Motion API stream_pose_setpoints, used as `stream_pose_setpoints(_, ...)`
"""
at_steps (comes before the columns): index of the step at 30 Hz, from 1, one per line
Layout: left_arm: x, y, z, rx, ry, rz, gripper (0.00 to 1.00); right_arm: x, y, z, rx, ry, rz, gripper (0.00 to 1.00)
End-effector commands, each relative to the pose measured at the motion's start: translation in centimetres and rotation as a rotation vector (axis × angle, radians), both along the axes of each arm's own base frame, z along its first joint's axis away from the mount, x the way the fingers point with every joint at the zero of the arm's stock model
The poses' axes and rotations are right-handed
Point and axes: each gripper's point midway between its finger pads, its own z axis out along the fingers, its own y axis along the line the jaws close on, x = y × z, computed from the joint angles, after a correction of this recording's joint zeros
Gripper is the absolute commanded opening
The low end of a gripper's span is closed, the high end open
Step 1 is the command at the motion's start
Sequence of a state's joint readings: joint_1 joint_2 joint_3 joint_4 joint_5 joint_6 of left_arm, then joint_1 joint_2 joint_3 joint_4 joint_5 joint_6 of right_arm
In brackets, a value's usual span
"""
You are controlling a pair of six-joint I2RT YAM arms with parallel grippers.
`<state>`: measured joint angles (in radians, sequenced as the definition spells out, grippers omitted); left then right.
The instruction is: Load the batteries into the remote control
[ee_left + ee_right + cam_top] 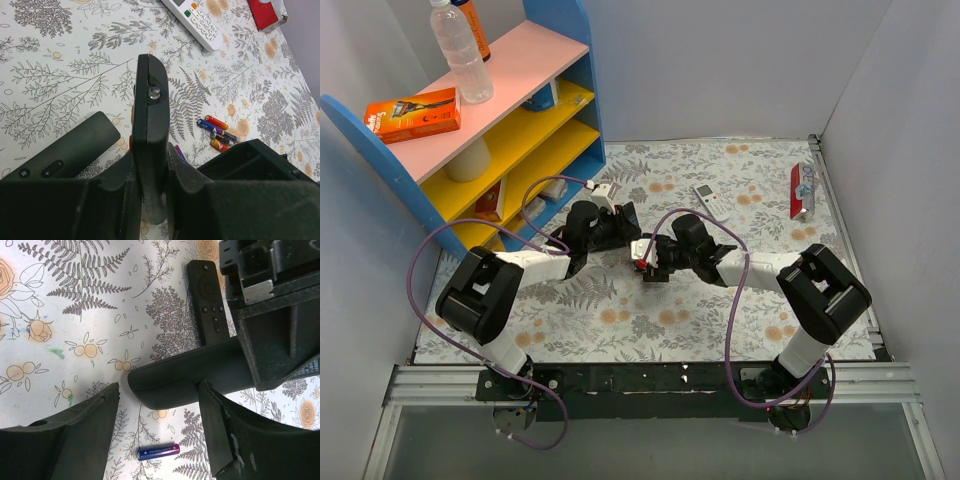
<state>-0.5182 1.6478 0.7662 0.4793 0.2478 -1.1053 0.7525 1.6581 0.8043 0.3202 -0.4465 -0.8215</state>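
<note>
We've got the left end effector [151,172] clamped on a black bar [150,115], with the remote control [207,300] lying on the bench [60,350]. The right end effector [159,405] is open near a battery [159,451]; clip it and it rolls.

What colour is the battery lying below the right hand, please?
The battery is blue and purple, best seen in the right wrist view.

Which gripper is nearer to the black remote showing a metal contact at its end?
Left. The left gripper is shut on that black remote; the right gripper hangs open at its free end.
</note>
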Motion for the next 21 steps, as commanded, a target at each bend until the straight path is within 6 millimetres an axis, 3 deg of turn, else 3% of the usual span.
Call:
stream_pose_setpoints(1, -0.7, 0.4, -2.1, 0.059, 0.044, -0.021, 0.00, 0.0, 0.3, -0.6, -0.007, 0.031, 0.015, 0.70)
stream_pose_setpoints(5, -0.7, 0.2, -1.9, 0.055, 0.041, -0.027, 0.00, 0.1, 0.2, -0.9, -0.014, 0.032, 0.009, 0.70)
stream_pose_setpoints(15, -0.8, 0.2, -2.2, 0.061, 0.049, -0.031, 0.00, 1.1, 0.4, 3.3, 0.087, -0.096, -0.024, 0.73)
stream_pose_setpoints(21, -0.8, 0.2, -2.2, 0.063, 0.053, -0.033, 0.00, 1.3, 0.5, 4.3, 0.110, -0.122, -0.025, 0.74)
